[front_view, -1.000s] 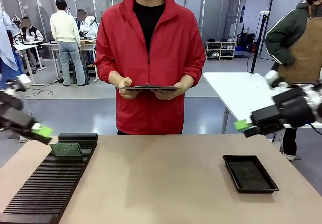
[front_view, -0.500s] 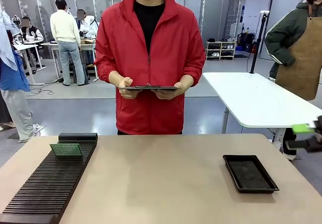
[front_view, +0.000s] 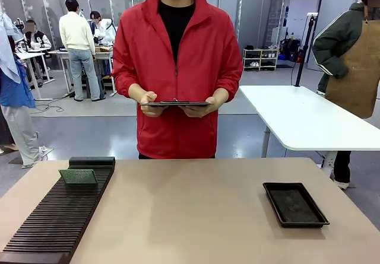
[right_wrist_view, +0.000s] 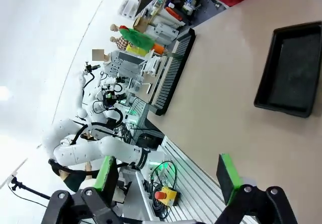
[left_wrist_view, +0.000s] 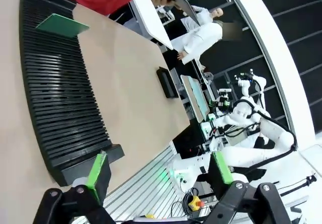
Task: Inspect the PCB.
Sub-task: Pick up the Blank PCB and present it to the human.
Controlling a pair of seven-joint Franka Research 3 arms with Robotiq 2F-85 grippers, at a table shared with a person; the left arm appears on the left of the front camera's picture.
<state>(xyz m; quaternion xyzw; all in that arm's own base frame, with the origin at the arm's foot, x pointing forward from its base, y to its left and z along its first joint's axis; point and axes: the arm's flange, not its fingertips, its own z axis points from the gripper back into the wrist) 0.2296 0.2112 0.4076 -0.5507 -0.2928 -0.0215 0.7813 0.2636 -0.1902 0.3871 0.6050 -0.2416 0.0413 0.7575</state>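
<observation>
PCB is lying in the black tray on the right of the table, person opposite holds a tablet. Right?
No. The PCB rests on the far end of the black slotted rack at the table's left, not in the black tray; the front view shows it. The person does hold a tablet.

Colours noted
The PCB [front_view: 78,176] is seen as green, the ribbed rack [front_view: 53,225] and the tray [front_view: 295,204] as black, the table [front_view: 190,216] as tan, the jacket [front_view: 202,56] as red.
</observation>
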